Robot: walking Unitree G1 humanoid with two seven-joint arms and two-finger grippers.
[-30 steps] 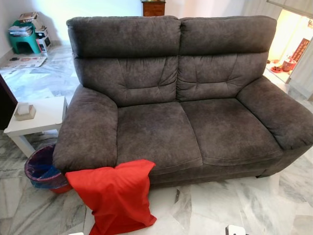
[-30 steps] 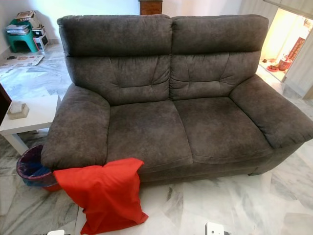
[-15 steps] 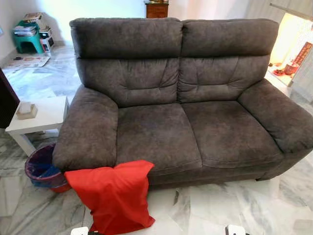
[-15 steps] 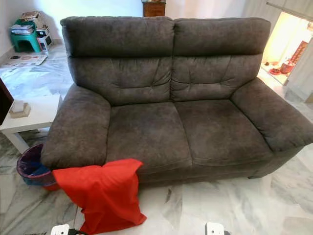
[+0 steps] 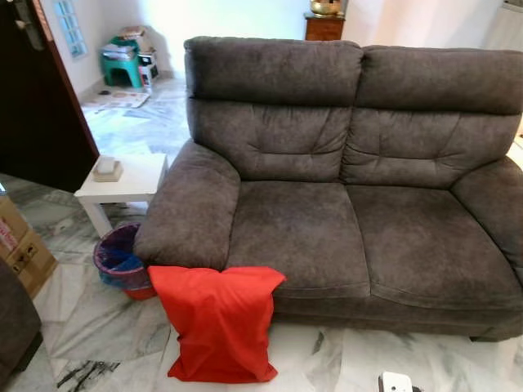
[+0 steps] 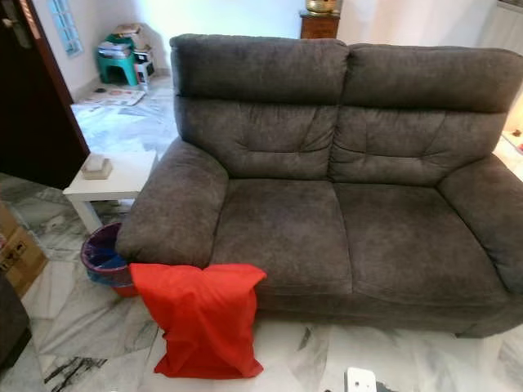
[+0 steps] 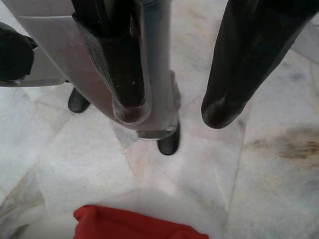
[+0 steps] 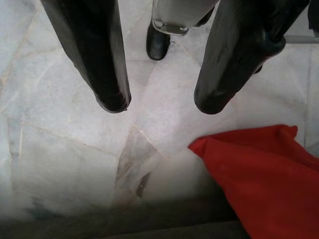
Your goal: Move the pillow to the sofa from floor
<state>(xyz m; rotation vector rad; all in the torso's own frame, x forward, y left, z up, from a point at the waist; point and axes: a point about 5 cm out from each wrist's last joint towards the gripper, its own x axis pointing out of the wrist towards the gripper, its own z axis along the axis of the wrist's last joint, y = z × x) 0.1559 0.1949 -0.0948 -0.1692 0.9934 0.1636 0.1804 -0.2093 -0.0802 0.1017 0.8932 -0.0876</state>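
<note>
A red pillow stands on the marble floor, leaning against the front of the sofa below its left armrest. The dark grey two-seat sofa has both seat cushions bare. My left gripper hangs open above the floor with nothing between its fingers; one red edge of the pillow lies beyond its tips. My right gripper is also open and holds nothing, and a corner of the pillow rests on the floor past its fingertips.
A white side table with a small box stands left of the sofa, a purple-lined bin in front of it. A cardboard box and a dark door are at far left. A green stool sits far back.
The camera has swung left, so the sofa sits further right in the picture and the door and cardboard box have come into view. The pillow still leans on the sofa front.
</note>
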